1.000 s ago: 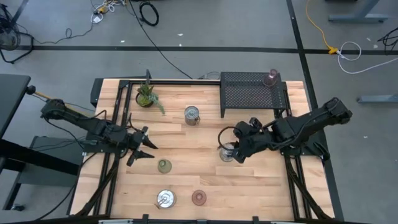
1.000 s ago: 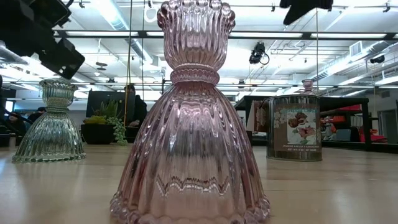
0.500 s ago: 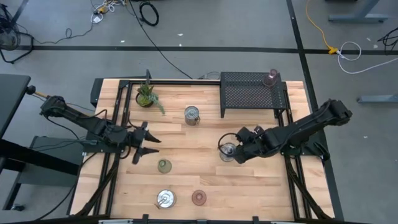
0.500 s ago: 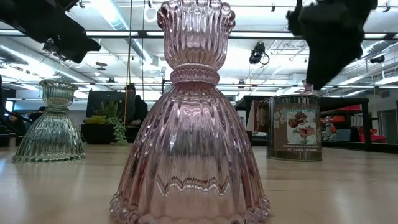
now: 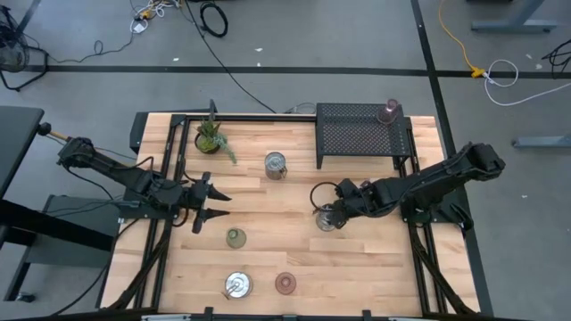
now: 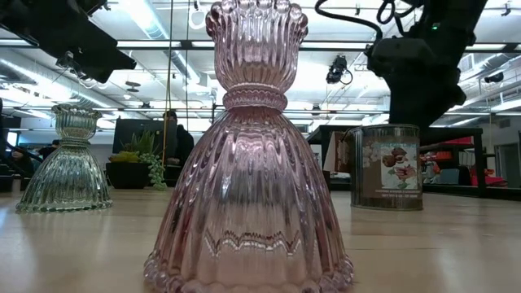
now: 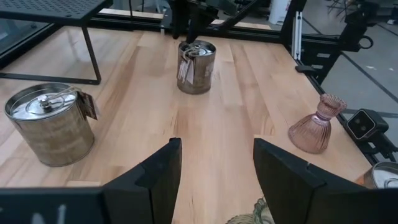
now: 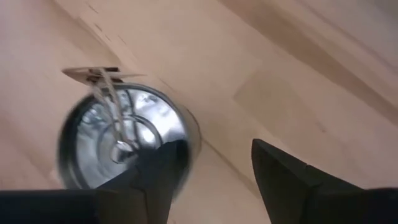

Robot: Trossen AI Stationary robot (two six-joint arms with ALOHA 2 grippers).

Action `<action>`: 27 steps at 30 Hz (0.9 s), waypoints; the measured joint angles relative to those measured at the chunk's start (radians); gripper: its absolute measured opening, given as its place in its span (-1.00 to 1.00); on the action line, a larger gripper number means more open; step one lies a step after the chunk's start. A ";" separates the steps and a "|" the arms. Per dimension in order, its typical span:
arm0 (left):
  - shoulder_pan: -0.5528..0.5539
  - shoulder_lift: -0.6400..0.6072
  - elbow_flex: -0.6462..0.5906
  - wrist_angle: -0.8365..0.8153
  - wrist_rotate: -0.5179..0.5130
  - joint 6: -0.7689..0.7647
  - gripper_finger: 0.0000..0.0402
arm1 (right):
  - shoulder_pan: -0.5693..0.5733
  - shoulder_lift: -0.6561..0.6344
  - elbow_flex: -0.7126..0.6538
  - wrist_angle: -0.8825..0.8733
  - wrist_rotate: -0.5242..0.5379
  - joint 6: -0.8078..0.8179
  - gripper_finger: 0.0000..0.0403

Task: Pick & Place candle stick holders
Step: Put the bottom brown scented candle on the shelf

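My right gripper (image 5: 333, 214) is open just above a shiny silver tin-like holder (image 5: 326, 219), which stands upright on the table. In the right wrist view one finger (image 8: 163, 169) is at the tin's rim (image 8: 186, 134) and the other (image 8: 280, 177) is beside it. My left gripper (image 5: 212, 203) is open and empty, above the table and to the far left of the olive green holder (image 5: 235, 237). A pink glass holder (image 6: 252, 155) stands near the front edge. Another pink one (image 5: 388, 111) stands on the black rack. My right gripper comes at the silver tin from above, slanting from the table's right. One finger (image 8: 163, 169) is at the rim's edge (image 8: 186, 134). I cannot tell whether it touches the tin.
A second silver tin (image 5: 276, 165) stands at mid-table and a third (image 5: 237, 285) by the front edge. A potted plant (image 5: 211, 137) is at the far left. The black mesh rack (image 5: 361, 134) fills the far right. There is bare wood between the two arms.
My right gripper has come down and a little toward the table's left, over the silver tin. My left gripper has shifted slightly toward the table's right and stays open.
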 joint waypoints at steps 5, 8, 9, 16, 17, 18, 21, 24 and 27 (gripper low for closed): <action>0.000 0.000 0.000 0.000 0.000 0.001 0.00 | -0.014 0.000 0.000 0.019 -0.032 -0.001 0.02; 0.000 0.000 0.000 0.000 0.000 0.000 0.00 | -0.014 0.009 0.000 0.016 -0.045 -0.001 -0.01; 0.000 0.000 0.000 0.000 0.000 0.000 0.00 | -0.014 0.014 0.000 0.015 -0.053 -0.001 -0.04; 0.000 0.000 0.000 0.000 0.000 0.002 0.00 | -0.022 0.031 0.003 0.030 -0.073 0.018 -0.52; 0.000 0.000 0.000 0.000 0.000 0.002 0.00 | -0.022 0.031 0.003 0.030 -0.071 0.015 -0.65; 0.000 0.000 0.000 0.000 0.000 0.002 0.00 | -0.022 0.031 0.004 0.030 -0.070 0.006 -0.78; 0.000 0.000 0.000 0.000 0.000 0.001 0.00 | -0.028 0.031 0.004 0.027 -0.071 -0.024 -0.94; 0.000 0.000 0.000 0.000 0.000 0.001 0.00 | -0.039 0.031 0.004 0.026 -0.082 -0.035 -0.97; 0.000 0.000 0.000 0.000 0.000 0.001 0.00 | -0.052 0.032 0.017 0.017 -0.095 -0.054 -0.98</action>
